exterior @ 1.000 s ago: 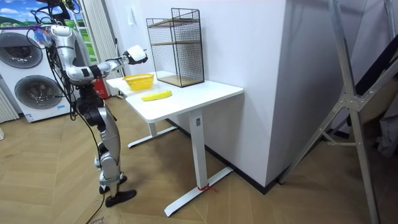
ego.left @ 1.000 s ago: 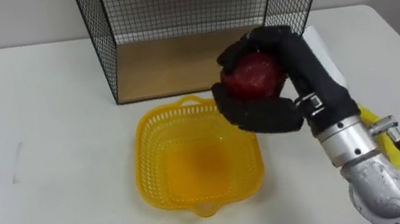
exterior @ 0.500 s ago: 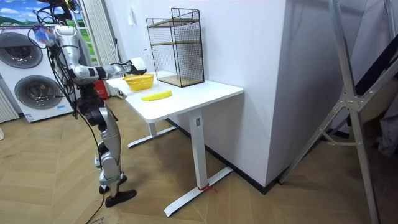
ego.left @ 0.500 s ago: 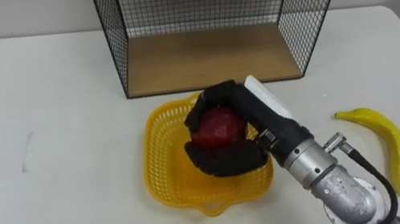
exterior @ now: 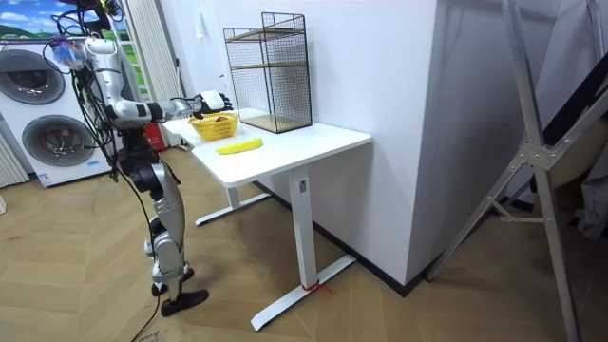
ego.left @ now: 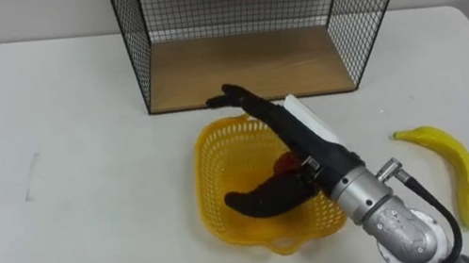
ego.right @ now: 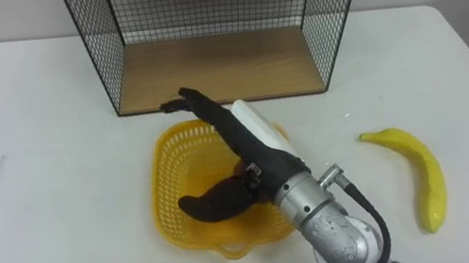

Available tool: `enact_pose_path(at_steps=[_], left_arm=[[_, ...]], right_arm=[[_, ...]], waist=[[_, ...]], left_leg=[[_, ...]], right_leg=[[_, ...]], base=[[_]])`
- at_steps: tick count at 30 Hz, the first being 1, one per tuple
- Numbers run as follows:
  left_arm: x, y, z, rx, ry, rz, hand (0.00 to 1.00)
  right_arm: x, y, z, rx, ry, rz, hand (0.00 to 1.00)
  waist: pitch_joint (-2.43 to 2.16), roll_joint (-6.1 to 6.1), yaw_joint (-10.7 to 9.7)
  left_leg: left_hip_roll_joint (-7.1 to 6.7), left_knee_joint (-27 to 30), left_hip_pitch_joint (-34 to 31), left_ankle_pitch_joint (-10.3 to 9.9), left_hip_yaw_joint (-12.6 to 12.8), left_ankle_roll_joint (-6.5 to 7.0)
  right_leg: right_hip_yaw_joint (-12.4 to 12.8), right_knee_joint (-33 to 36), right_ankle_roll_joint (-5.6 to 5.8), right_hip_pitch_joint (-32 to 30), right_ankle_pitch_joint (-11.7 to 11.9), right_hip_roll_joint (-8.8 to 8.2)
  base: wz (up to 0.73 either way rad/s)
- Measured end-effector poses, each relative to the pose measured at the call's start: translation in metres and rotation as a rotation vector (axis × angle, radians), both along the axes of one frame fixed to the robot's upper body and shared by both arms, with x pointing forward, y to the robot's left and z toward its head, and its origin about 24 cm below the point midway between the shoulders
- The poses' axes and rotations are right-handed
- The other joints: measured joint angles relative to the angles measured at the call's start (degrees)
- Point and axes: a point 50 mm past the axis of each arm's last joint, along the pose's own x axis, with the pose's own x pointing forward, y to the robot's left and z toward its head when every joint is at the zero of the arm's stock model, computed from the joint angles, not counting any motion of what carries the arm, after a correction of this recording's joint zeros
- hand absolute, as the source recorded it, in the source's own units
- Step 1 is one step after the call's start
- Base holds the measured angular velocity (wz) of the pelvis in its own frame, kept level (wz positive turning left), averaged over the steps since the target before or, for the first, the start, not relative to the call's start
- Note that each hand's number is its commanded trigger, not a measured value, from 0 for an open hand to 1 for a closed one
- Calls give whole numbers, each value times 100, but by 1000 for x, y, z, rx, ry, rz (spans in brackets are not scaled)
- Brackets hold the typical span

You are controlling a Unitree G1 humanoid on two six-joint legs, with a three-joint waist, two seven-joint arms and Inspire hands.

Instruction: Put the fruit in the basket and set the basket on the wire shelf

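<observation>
A yellow plastic basket (ego.left: 229, 211) stands on the white table (ego.left: 52, 181), just in front of the wire shelf (ego.left: 272, 60). A red apple (ego.left: 289, 161) lies inside the basket, mostly hidden beneath my right hand (ego.left: 285, 137). That hand hovers over the basket, open, with fingers stretched toward the shelf and thumb spread low over the basket's floor. It holds nothing. A yellow banana (ego.left: 456, 173) lies on the table to the right of the basket. In the room view I stand at the table's long side with the right arm reaching over the basket (exterior: 213, 124).
The wire shelf has a wooden bottom board (ego.left: 243, 68) and mesh sides, open toward me. A second wooden level (exterior: 268, 66) shows higher up in the room view. The table's right edge runs close behind the banana.
My right hand opened and let the apple drop into the basket. The basket slid a little to the right. A few seconds ago the hand still held the apple above the basket's far right.
</observation>
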Motion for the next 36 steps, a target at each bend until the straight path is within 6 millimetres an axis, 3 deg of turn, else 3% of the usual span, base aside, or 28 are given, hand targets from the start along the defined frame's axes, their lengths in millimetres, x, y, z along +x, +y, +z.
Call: enact_pose_path(at_steps=[9,14,21,30,36], left_arm=[[0,0,1,0,-10,1,0],[-2,0,0,-3,-1,2,0],[-11,1,-1,-10,16,11,0],[-30,10,0,7,32,106,0],[-34,11,0,9,33,130,0]], right_arm=[[0,0,0,15,6,0,0],[2,-4,2,133,41,-23,0],[9,-24,12,322,45,-126,0],[16,-72,48,352,-187,-372,0],[15,-94,55,344,-270,-538,0]], waist=[[-15,-22,3],[-18,-27,-18],[12,41,-29],[-40,4,-185],[-31,20,-312]], left_leg=[[-1,46,-1,0,-61,0],[-5,73,1,0,-49,0],[-5,99,1,0,-44,-1],[-9,120,-8,1,-47,-2],[-4,68,96,-1,36,-1]], right_leg=[[13,-4,0,18,0,-6],[138,-6,0,20,0,-2],[163,11,-1,42,1,20],[149,23,-6,42,5,36],[181,16,-5,92,4,44]], base=[[3],[-1],[0],[0],[-6]])
